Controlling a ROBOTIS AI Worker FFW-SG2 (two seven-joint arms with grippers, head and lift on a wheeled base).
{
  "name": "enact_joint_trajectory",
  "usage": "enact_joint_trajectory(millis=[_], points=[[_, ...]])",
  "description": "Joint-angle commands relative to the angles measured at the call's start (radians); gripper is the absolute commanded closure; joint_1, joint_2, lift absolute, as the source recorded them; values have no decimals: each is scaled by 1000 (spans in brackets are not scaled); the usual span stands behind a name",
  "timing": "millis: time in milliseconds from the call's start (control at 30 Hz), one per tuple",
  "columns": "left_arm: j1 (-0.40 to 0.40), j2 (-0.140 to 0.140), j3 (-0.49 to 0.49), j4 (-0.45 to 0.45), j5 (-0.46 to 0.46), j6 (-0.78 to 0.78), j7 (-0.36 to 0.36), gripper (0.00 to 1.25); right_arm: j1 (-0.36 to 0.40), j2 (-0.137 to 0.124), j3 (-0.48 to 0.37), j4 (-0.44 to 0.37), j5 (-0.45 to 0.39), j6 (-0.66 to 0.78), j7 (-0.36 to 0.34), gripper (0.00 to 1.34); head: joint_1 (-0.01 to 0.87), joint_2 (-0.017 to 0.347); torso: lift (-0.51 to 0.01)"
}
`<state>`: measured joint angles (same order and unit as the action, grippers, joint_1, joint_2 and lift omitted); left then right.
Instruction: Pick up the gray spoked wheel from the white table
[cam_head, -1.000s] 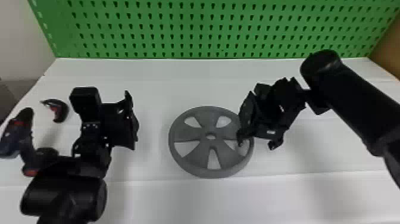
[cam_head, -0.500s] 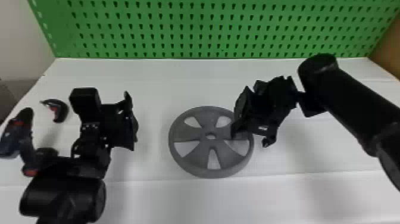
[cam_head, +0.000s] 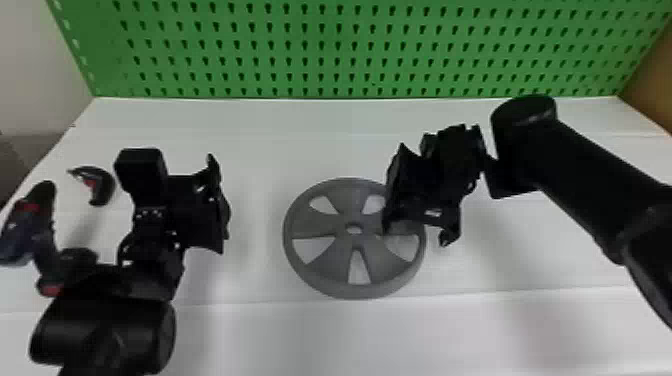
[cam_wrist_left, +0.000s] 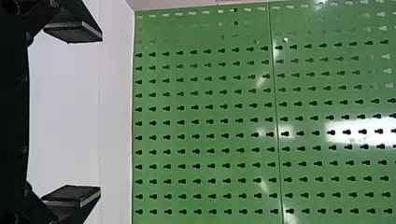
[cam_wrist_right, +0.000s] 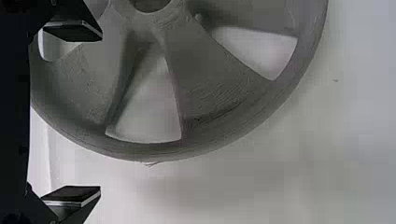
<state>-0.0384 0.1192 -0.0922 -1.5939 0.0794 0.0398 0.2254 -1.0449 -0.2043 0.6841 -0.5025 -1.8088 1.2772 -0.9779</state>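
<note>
The gray spoked wheel (cam_head: 320, 272) lies flat on the white table (cam_head: 260, 340). My right gripper (cam_head: 415, 232) is over the wheel's right part in the head view, one fingertip above the spokes, the other beyond the rim. In the right wrist view, my right gripper (cam_wrist_right: 72, 114) is open, and the wheel (cam_wrist_right: 205, 93) shows past its fingers, with nothing held between them. My left gripper (cam_head: 217, 205) is parked left of the wheel, clear of it; in the left wrist view the left gripper (cam_wrist_left: 72, 114) stands open and holds nothing.
A green pegboard (cam_head: 350, 50) rises along the table's back edge. At the table's left, beside my left arm, are a black-and-red tool (cam_head: 25, 225) and a small curved black-and-red piece (cam_head: 97, 185). A brown panel (cam_head: 655, 80) borders the right back corner.
The right gripper has shifted left, farther over the wheel, chiefly between the two earlier frames. The wheel has stayed in place, and the left arm has barely moved.
</note>
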Motion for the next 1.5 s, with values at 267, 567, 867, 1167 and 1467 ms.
enact_joint_trajectory(millis=[267, 567, 867, 1167, 1467], points=[[6, 5, 0, -5, 2, 0, 0, 128, 23, 5, -84, 1, -7, -36, -76, 136, 765, 2, -96], [6, 7, 0, -8, 3, 0, 0, 128, 36, 6, -107, 1, -4, -50, -107, 136, 765, 2, -96], [6, 7, 0, -8, 7, 0, 0, 128, 66, 17, -213, -13, 95, -61, -107, 140, 765, 2, -96], [9, 7, 5, -12, 8, 0, 0, 128, 108, 45, -285, -57, 218, -101, -107, 177, 765, 2, -96], [14, 7, 11, -17, 10, 0, 2, 128, 143, 60, -294, -85, 247, -128, -105, 243, 765, 2, -96]])
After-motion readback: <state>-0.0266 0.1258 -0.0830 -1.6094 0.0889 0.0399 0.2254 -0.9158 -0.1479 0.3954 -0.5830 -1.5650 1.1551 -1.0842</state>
